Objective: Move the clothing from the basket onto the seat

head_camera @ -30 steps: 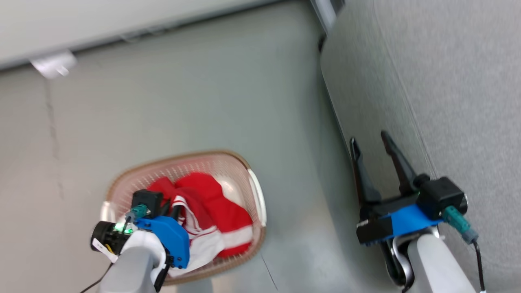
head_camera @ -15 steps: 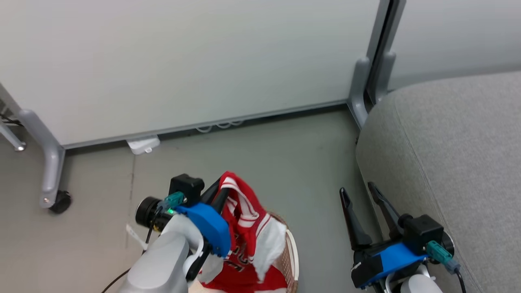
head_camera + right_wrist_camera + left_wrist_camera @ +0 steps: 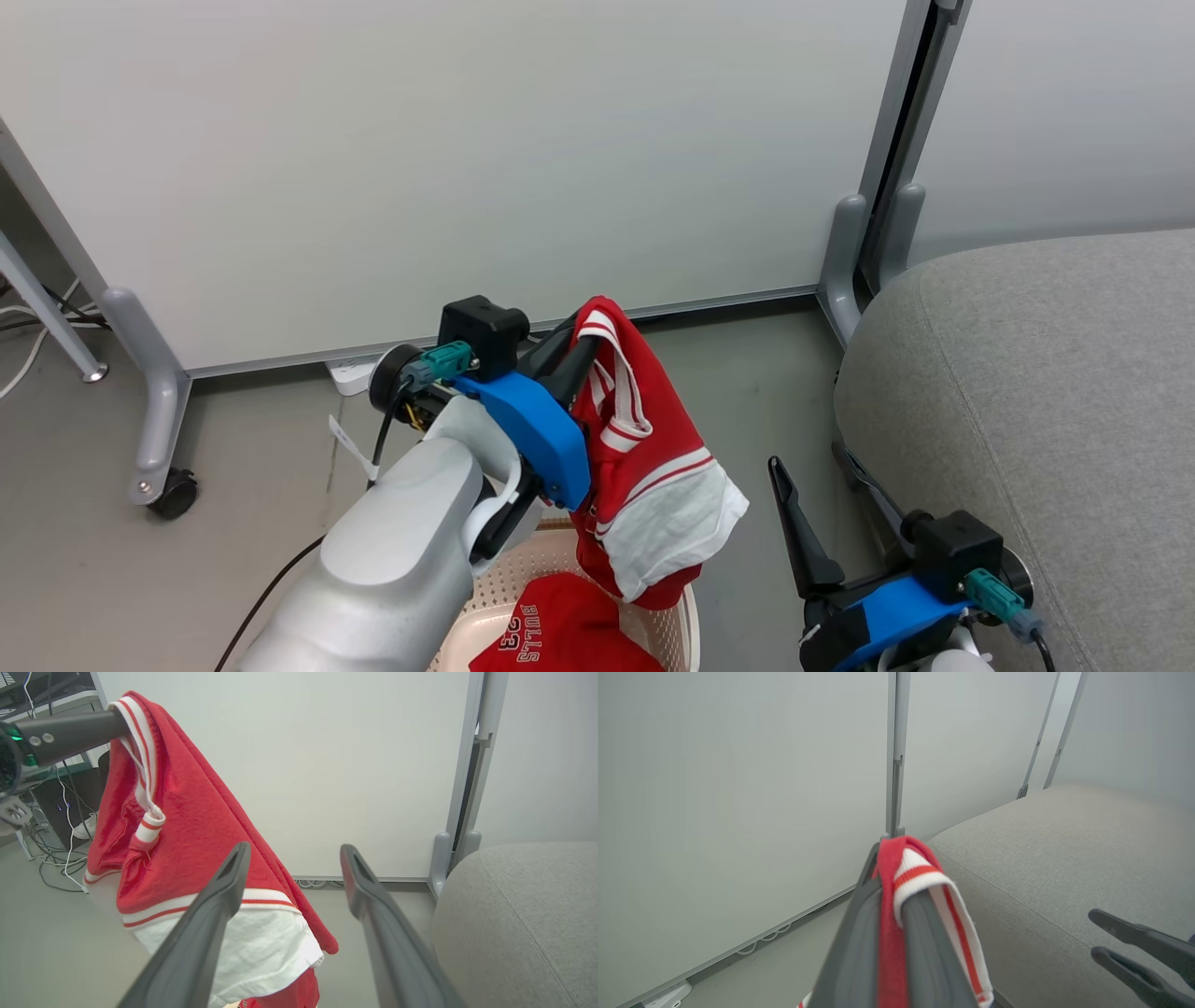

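Observation:
My left gripper [image 3: 574,341] is shut on the striped edge of a red garment with white trim [image 3: 644,467], which hangs from it above the basket [image 3: 688,623]. In the left wrist view the clothing [image 3: 915,872] is pinched between the fingers, draping over the tips. A second red piece lettered "BULLS 23" [image 3: 560,635] lies in the basket. The grey seat [image 3: 1046,392] stands to the right. My right gripper [image 3: 808,462] is open and empty beside the seat's near edge; in the right wrist view it [image 3: 295,849] faces the hanging garment [image 3: 196,826].
Pale partition panels [image 3: 467,140] stand behind on grey posts, one with a caster foot [image 3: 173,490]. A white power strip [image 3: 350,373] lies at the panel's base. Cables trail on the floor at the far left [image 3: 60,868].
The head camera has tilted up from the floor toward the panels. My left gripper has risen with the red garment, lifting it out of the basket. The right gripper stays open.

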{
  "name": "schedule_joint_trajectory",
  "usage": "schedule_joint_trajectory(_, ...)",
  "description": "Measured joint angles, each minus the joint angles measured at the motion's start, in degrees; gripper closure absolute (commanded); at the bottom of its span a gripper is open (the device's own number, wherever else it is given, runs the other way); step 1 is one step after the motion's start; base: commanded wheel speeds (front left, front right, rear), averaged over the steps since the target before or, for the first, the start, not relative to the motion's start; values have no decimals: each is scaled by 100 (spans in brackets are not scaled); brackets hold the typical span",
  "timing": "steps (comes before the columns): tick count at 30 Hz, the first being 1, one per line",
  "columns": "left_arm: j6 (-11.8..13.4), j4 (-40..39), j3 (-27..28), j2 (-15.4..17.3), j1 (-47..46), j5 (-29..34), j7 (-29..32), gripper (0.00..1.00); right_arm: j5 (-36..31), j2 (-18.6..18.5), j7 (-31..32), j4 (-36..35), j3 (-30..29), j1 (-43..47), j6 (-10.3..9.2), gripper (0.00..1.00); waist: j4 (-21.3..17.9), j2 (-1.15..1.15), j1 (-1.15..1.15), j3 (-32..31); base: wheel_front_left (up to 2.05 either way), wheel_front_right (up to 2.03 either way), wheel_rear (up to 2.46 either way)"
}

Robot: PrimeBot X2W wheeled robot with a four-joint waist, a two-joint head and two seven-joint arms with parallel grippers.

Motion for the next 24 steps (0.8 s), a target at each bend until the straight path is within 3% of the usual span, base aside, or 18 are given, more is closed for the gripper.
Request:
schedule_joint_trajectory(13, 171, 78, -537, 0, -119, -430, -43, 100, 27, 0, 46, -35, 96, 24, 0, 0, -93, 0, 0, -36, 0, 0, 0)
schedule_joint_trajectory(24, 235, 204, -855, 0, -256, -692, -145, 100, 583, 1, 394, 123, 1070, -628, 0, 0, -194, 0, 1, 36, 0, 0, 0)
